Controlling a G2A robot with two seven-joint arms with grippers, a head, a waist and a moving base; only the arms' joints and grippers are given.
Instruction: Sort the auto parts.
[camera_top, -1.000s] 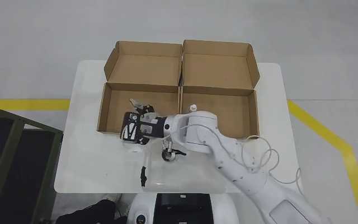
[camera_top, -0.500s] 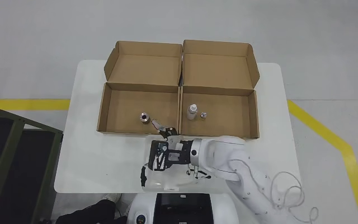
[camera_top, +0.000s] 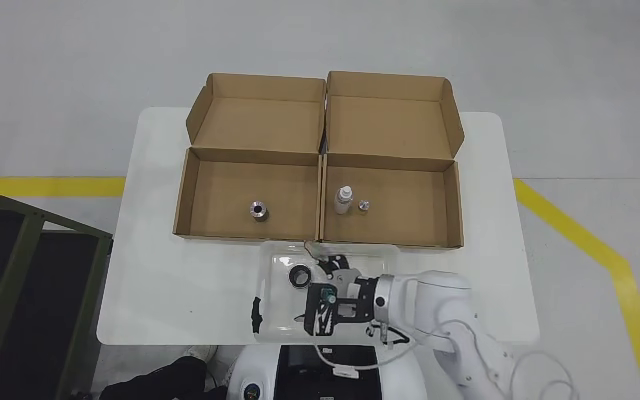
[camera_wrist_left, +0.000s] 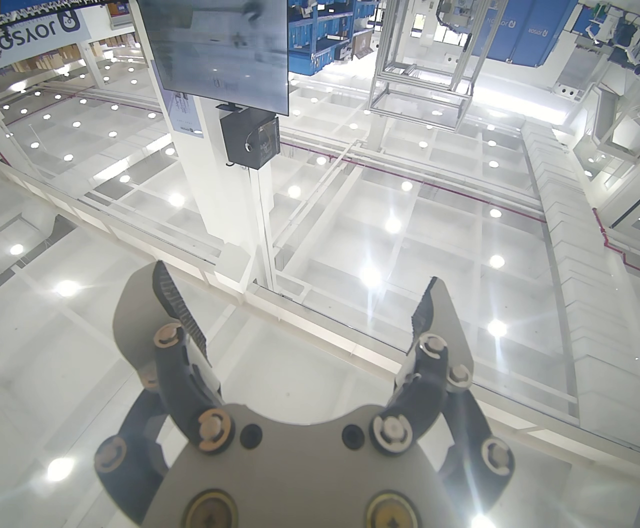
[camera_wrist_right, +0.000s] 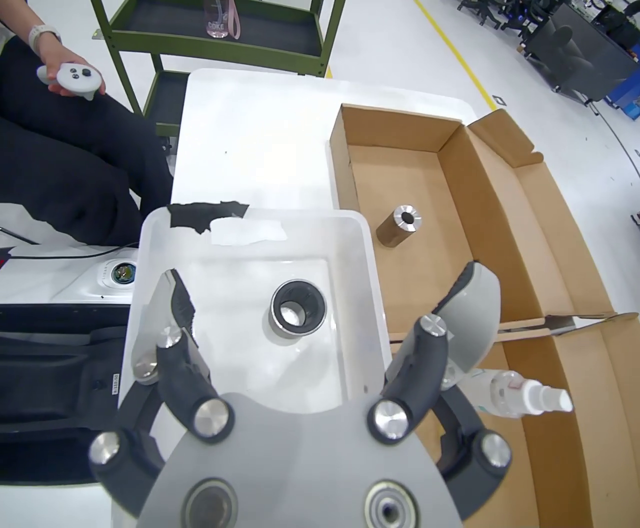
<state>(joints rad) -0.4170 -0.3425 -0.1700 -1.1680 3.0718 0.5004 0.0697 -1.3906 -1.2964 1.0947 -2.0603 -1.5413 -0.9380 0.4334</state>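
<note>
You seem at the pick: right gripper (camera_wrist_right: 324, 277), jaws apart, hangs over the ring (camera_wrist_right: 297, 310) in the tray (camera_wrist_right: 377, 310), so lower and clamp

The low rim of the white plastic tray (camera_top: 290, 246) at lower centre fences a black-and-silver ring (camera_top: 298, 276) with bare floor around it, while above it the left brown cardboard box (camera_top: 184, 198) has a silver metal cylinder (camera_top: 258, 210) alone mid-floor, the right brown cardboard box (camera_top: 453, 205) crowds a white spray bottle (camera_top: 343, 197) and a small silver part (camera_top: 365, 205) at its left end, and the white table (camera_top: 165, 280) lies open at left.
</note>
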